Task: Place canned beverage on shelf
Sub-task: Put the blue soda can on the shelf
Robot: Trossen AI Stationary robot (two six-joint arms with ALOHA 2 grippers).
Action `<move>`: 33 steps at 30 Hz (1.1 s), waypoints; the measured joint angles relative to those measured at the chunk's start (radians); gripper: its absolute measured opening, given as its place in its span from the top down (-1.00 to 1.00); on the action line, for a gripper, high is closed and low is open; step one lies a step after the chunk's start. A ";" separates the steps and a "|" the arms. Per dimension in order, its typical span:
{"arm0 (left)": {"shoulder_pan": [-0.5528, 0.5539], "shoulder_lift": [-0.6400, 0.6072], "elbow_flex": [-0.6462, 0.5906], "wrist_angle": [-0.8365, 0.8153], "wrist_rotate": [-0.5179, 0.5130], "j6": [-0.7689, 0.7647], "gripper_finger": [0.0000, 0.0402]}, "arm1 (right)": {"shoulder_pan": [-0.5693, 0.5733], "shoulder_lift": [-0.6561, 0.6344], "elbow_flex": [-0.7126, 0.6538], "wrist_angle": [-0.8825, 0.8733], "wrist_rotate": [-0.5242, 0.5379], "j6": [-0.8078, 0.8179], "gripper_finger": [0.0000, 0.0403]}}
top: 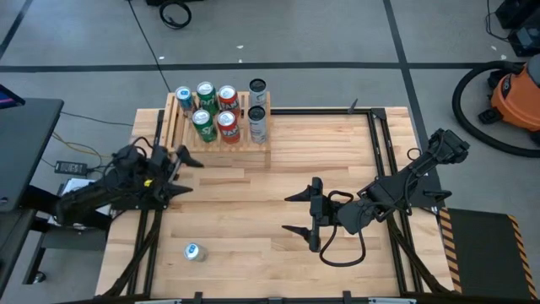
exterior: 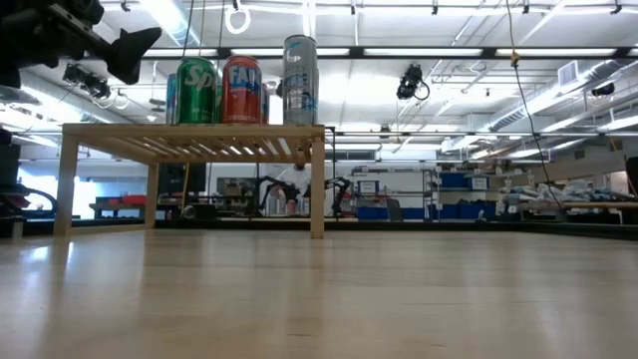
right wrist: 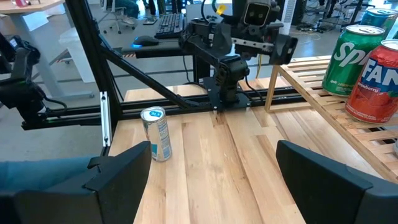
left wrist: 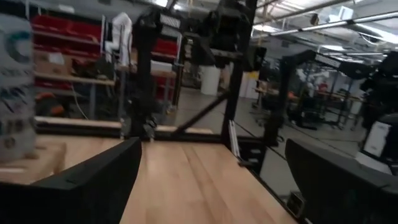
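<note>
Spreading its fingers wide over bare wood, your right gripper point(top: 299, 213) held nothing and hung near the middle of the table point(top: 278, 160), pointing toward the left side. Your left gripper point(top: 187, 173) was likewise parted and empty, sitting just in front of the shelf point(top: 221, 139) at the table's far left corner. Between the two, near the front left edge, one loose can point(right wrist: 156, 133) stood upright on the boards, well apart from both claws; its label was pale with blue markings, but you could not have read the writing. On the shelf, seven cans stood in two rows. The green can point(exterior: 197, 91) showed the letters "Sp" of its brand, and the red can point(exterior: 242, 90) beside it read "FAN", with a small word beneath that looked like "Strawberry" in the right wrist view. The tall silver can point(exterior: 299, 80) at the shelf's right end carried blue print too small to make out. A second green can point(top: 202, 125), a second red can point(top: 228, 126), a second silver can and a blue-topped can point(top: 184, 100) filled the remaining places, their labels unreadable from above.
</note>
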 joint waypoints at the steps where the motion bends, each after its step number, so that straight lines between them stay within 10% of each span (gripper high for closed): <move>1: -0.019 0.000 0.000 -0.014 -0.010 0.007 -0.99 | 0.000 0.000 0.000 0.000 0.000 0.000 -0.76; 33: -0.581 0.000 -0.031 -0.223 -0.028 0.105 -0.99 | 0.000 0.000 0.000 0.000 0.000 0.000 -0.76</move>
